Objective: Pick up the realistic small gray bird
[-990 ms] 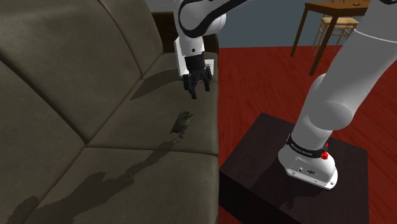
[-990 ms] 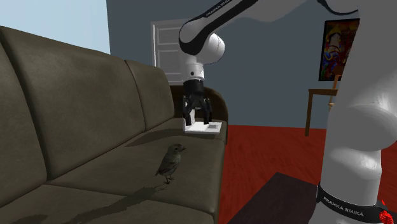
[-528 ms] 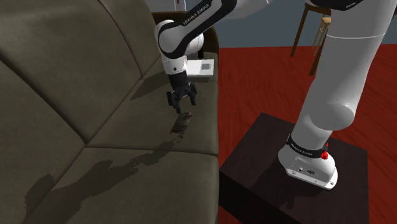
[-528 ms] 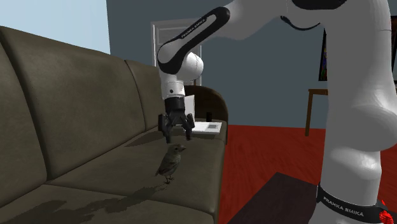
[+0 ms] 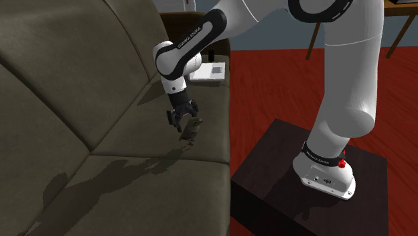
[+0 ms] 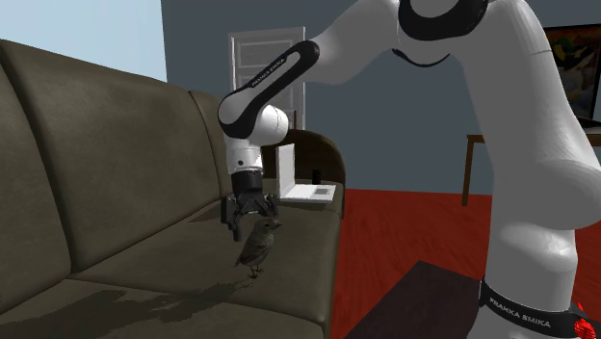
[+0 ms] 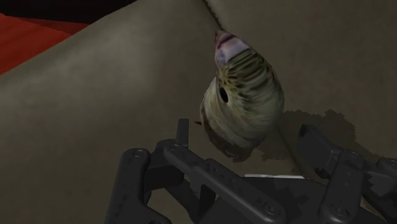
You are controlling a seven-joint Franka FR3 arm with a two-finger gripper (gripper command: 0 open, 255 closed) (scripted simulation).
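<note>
A small grey-brown bird [image 5: 193, 130] [image 6: 257, 246] stands upright on the seat of an olive-grey sofa [image 5: 80, 100] [image 6: 116, 173], near the seat's front edge. My black gripper [image 5: 183, 121] [image 6: 248, 214] hangs just above it, pointing down at its head and back. It is open. In the wrist view the bird [image 7: 245, 102] sits in the gap of the gripper [image 7: 248, 137], its head and beak farthest from the palm. The left finger [image 7: 183, 135] and the right finger [image 7: 316, 145] stand apart on either side, and I see no contact with the bird.
A white open laptop [image 5: 209, 71] [image 6: 308, 191] lies on the far end of the sofa seat. The seat's front edge drops to a red floor [image 5: 268, 87]. The dark stand [image 5: 288, 194] is close to the sofa. A wooden table [image 6: 486, 154] stands farther off.
The arm has swung along the sofa from over the laptop and come down. The gripper went from well above and beyond the bird to right over its head. The bird has not moved.
</note>
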